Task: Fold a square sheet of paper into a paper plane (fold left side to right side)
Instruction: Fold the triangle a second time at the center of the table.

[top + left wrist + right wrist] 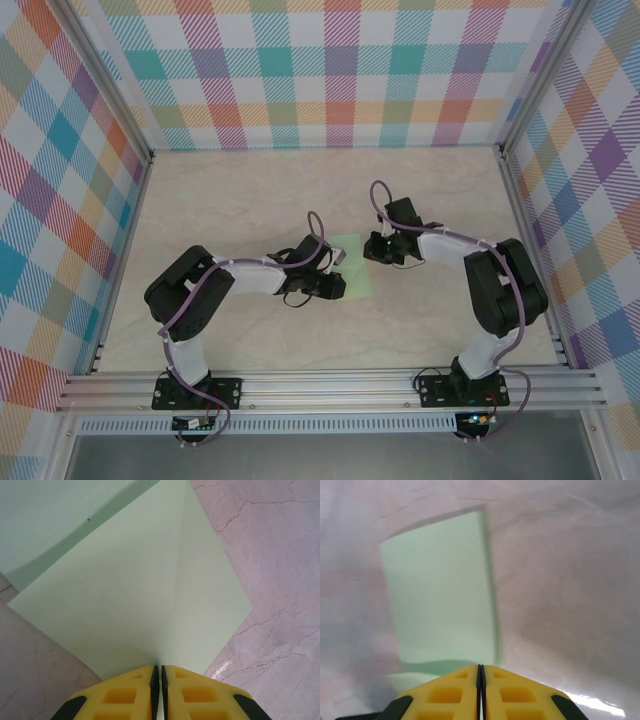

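— Where does your sheet lie?

— Your thin, pale mint-green square sheet of paper lies near the middle of the pale marbled counter, well apart from every edge, between your two arms.

— And your left pincer?

— Your left pincer sits over the sheet's left near part. From the left wrist you see its yellow fingers pressed together with only a hairline slit between them, the pincer meeting the paper at one corner. A crease runs from that corner straight away across the sheet. Whether the corner is nipped between the tips or only pressed under them, you cannot tell. Towards the far left a second layer of the same green casts a shadow on the layer below.

— Your right pincer?

— Your right pincer is at the sheet's right far corner. From the right wrist, which is blurred, its fingers are nearly closed, the pincer at the paper's near edge, counter bare to the right. Whether it grips the paper you cannot make out through the blur
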Tool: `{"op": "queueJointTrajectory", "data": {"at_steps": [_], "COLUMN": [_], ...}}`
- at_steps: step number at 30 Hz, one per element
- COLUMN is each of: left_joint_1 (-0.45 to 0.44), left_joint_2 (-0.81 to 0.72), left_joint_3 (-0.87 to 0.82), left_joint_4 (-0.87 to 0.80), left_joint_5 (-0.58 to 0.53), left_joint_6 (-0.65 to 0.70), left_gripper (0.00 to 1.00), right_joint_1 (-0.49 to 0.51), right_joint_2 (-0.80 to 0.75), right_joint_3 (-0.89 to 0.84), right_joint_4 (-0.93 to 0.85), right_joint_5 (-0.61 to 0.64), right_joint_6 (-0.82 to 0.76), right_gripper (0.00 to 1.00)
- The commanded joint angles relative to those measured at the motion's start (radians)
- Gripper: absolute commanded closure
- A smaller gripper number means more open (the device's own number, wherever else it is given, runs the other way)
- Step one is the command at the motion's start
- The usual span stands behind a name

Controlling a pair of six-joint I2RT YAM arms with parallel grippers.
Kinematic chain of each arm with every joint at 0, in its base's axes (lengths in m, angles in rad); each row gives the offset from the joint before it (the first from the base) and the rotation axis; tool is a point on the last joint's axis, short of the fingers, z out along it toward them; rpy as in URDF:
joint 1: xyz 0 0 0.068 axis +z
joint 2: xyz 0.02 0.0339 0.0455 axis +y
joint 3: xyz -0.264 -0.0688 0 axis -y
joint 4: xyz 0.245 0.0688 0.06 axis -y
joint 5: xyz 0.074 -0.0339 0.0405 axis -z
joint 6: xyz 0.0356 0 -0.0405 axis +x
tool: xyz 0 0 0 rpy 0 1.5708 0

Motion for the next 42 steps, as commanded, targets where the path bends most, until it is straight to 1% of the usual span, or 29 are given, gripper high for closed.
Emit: {"op": "queueJointTrajectory", "data": {"at_steps": [1, 5, 11, 15, 19, 22, 26, 30, 37, 42], "left_joint_1": [-0.015, -0.015, -0.015, -0.015, -0.016, -0.015, -0.016, -0.016, -0.015, -0.017], "left_joint_2": [0.036, 0.036, 0.038, 0.038, 0.043, 0.048, 0.057, 0.064, 0.066, 0.059], "left_joint_3": [-0.003, -0.003, 0.0, 0.007, 0.009, 0.01, 0.012, 0.015, 0.014, 0.009], "left_joint_4": [-0.076, -0.08, -0.084, -0.102, -0.116, -0.128, -0.135, -0.14, -0.14, -0.139], "left_joint_5": [-0.047, -0.051, -0.059, -0.074, -0.08, -0.089, -0.096, -0.095, -0.092, -0.088], "left_joint_6": [0.014, 0.014, 0.012, 0.008, 0.009, 0.01, 0.014, 0.016, 0.02, 0.021], "left_gripper": [0.86, 0.86, 0.86, 0.86, 0.87, 0.87, 0.87, 0.88, 0.88, 0.88], "right_joint_1": [0.058, 0.115, 0.135, 0.135, 0.132, 0.118, 0.082, 0.043, -0.013, -0.05], "right_joint_2": [-0.047, -0.03, 0.033, 0.05, 0.058, 0.051, 0.044, 0.045, 0.055, 0.09], "right_joint_3": [-0.06, -0.128, -0.124, -0.12, -0.101, -0.106, -0.141, -0.148, -0.106, -0.067], "right_joint_4": [0.059, 0.164, 0.206, 0.183, 0.111, 0.088, 0.133, 0.141, 0.116, 0.084], "right_joint_5": [-0.068, -0.091, -0.112, -0.078, -0.008, 0.034, 0.024, 0.018, 0.004, 0.009], "right_joint_6": [0.042, 0.127, 0.149, 0.131, 0.084, 0.067, 0.078, 0.066, 0.034, 0.012], "right_gripper": [0.88, 0.88, 0.88, 0.88, 0.88, 0.88, 0.88, 0.88, 0.88, 0.88]}}
